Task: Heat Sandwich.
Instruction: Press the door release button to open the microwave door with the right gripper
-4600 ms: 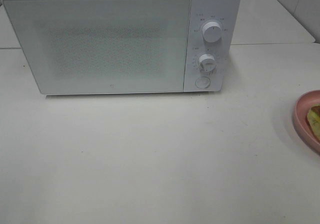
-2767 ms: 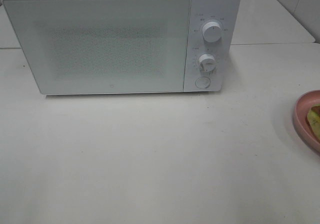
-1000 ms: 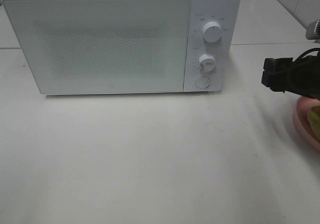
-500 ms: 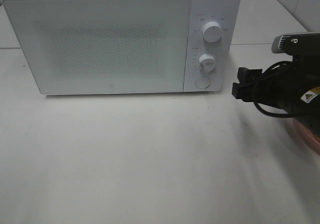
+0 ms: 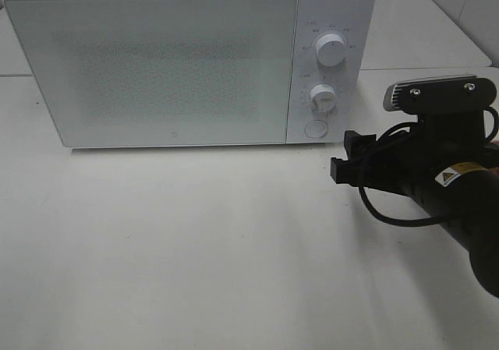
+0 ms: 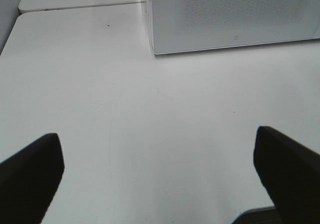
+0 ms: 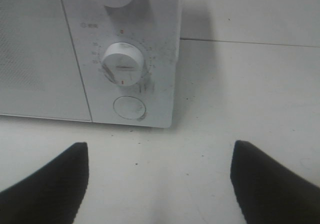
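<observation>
White tabletop (image 5: 195,249) fills all 3 views, with a white microwave (image 5: 187,61) standing at its far side, its door (image 5: 117,77) closed. On the control panel (image 5: 347,77) to the right of the door sit 2 knobs, the upper knob (image 5: 331,51) above the lower knob (image 5: 321,97), and 1 round button (image 5: 315,129) beneath them.

The right hand (image 5: 345,155) hangs just in front of that panel's lower right corner, near the button but apart from it, pointing toward the microwave. Its black fingers (image 7: 272,184) stand spread with nothing between them. A black cable (image 5: 386,217) loops under the right arm (image 5: 460,202), and a grey camera bracket (image 5: 440,93) sits on top.

The left hand (image 6: 160,184) is outside the high view. Its wrist view shows it released, fingers wide apart and empty over bare tabletop, with the microwave's left front corner ahead.

The sandwich shows in no view, so where it lies cannot be told.
</observation>
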Available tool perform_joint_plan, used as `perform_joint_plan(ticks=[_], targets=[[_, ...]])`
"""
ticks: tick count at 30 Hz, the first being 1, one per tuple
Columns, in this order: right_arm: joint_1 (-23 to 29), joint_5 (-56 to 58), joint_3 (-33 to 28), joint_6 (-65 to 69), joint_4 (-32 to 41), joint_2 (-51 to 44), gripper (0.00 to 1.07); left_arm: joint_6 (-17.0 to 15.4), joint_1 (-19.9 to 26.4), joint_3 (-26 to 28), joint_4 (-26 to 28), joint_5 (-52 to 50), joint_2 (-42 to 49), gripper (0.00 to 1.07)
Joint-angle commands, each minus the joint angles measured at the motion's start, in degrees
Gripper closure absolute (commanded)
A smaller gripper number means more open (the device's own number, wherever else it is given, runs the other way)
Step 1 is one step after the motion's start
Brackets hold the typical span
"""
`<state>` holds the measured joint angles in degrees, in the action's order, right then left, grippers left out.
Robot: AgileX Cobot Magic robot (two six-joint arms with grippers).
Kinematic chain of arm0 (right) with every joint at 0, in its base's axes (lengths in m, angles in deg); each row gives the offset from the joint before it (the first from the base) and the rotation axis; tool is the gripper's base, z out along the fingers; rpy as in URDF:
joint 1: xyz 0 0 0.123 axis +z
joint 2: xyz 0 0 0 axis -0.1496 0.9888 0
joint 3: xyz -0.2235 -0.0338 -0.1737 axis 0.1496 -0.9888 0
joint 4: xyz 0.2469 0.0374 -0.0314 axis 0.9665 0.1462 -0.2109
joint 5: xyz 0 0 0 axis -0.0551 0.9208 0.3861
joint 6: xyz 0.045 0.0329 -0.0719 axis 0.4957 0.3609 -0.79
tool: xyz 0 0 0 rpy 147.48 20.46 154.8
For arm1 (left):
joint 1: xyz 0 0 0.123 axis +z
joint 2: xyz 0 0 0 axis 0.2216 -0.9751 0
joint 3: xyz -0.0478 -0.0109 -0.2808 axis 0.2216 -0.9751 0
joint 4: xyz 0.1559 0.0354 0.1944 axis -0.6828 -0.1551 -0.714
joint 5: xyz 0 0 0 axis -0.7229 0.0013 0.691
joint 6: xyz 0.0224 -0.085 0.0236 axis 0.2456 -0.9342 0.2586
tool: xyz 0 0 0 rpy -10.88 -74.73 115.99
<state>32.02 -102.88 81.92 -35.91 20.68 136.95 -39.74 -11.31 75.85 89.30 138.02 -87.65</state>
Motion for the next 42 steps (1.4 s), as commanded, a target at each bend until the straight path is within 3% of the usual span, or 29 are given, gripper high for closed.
perform_joint_plan(ticks=[1,10,16,21,24,26,29,31,36,40,42], targets=[[1.9,-0.8,0.0,-1.1,0.5,0.0,0.32,-0.4,-0.4,-0.1,0.0,-0.5,1.5,0.09],[2.2,-0.4,0.0,-0.4,0.5,0.0,0.32,-0.4,-0.4,-0.1,0.0,-0.5,1.5,0.09],[2.2,-0.4,0.0,7.4,0.5,0.0,0.32,-0.4,-0.4,-0.1,0.0,-0.5,1.5,0.09],[2.2,-0.1,0.0,21.3,0.3,0.0,0.32,-0.4,-0.4,-0.1,0.0,-0.5,1.5,0.09],[2.2,0.1,0.0,37.5,0.2,0.0,0.32,-0.4,-0.4,-0.1,0.0,-0.5,1.5,0.09],[2.2,0.3,0.0,41.4,0.1,0.0,0.32,-0.4,-0.4,-0.1,0.0,-0.5,1.5,0.09],[2.2,2.8,0.0,60.8,0.1,0.0,0.32,-0.4,-0.4,-0.1,0.0,-0.5,1.5,0.09],[2.2,3.2,0.0,64.0,0.1,0.0,0.33,-0.4,-0.4,-0.1,0.0,-0.5,1.5,0.09],[2.2,5.4,0.0,80.4,-0.1,0.0,0.4,-0.4,-0.4,-0.1,0.0,-0.5,1.5,0.09],[2.2,5.4,0.0,85.8,-0.1,0.0,0.52,-0.4,-0.4,-0.1,0.0,-0.5,1.5,0.09],[2.2,5.4,0.0,89.7,-0.1,0.0,0.66,-0.4,-0.4,-0.1,0.0,-0.5,1.5,0.09]])
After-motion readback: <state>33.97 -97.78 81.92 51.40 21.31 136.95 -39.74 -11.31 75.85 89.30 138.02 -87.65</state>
